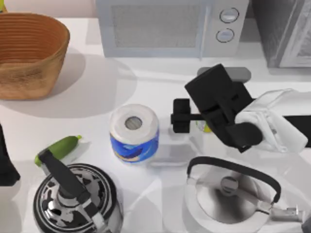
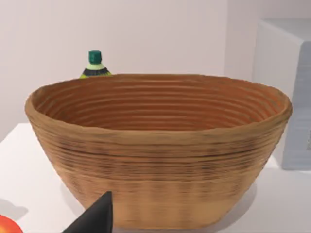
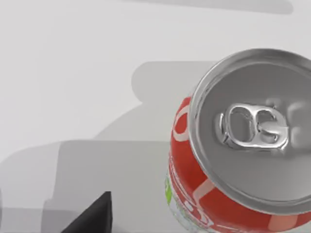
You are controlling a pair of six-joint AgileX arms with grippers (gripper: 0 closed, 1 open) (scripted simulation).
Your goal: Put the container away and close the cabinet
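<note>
While the right gripper (image 1: 187, 116) hangs over the middle of the table just right of the paper roll (image 1: 134, 132), the can (image 3: 233, 145) stands upright on the white table (image 1: 97, 92) directly beneath it, mostly hidden from above. Whether its jaws are spread, I cannot tell. The left arm sits parked facing the basket (image 2: 158, 145).

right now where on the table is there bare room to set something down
Bare patch: between the basket, microwave and paper roll. Crowded: the front, with both kettles, and around the right claw over the can.
</note>
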